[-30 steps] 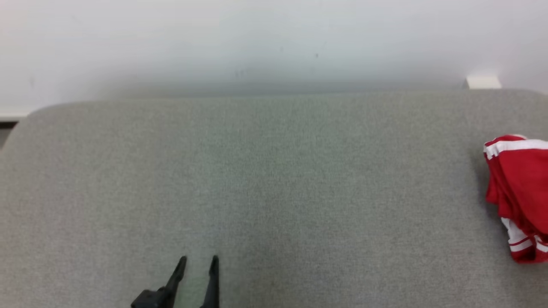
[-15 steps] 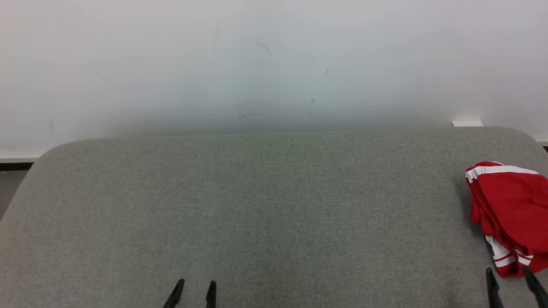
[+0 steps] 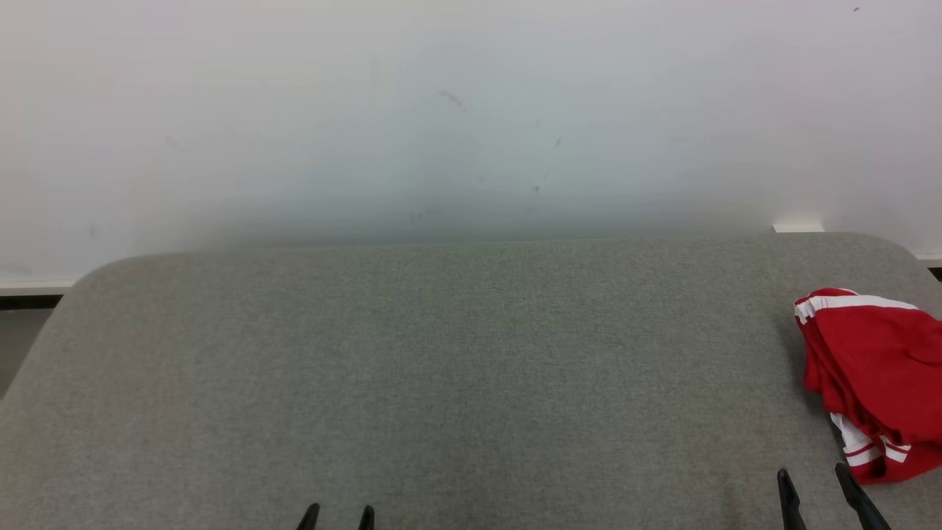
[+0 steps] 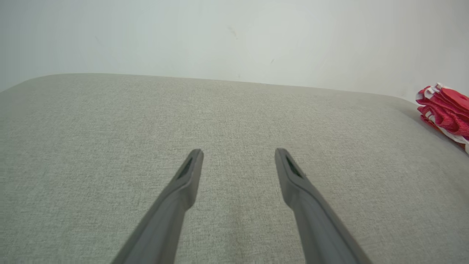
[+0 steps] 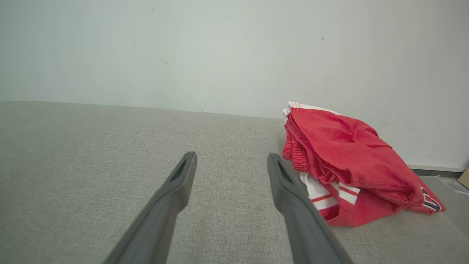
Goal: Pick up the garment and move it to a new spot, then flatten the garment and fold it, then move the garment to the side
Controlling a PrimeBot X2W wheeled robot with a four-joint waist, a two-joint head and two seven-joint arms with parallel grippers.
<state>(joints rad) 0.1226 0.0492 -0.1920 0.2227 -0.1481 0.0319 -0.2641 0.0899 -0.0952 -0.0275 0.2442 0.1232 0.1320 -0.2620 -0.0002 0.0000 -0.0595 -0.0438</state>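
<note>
- The red garment [image 3: 868,383] lies bunched at the grey surface's [image 3: 441,368] right edge, long axis front to back.
- The right gripper [image 3: 812,472], jaws apart and empty, is just beside it; the garment lies ahead-right.
- The left gripper [image 3: 340,509], likewise spread and empty, is well apart.

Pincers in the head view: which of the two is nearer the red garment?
The right pincer, at the lower right, its tips just beside the red garment; the left pincer sits far off across the grey surface.
</note>
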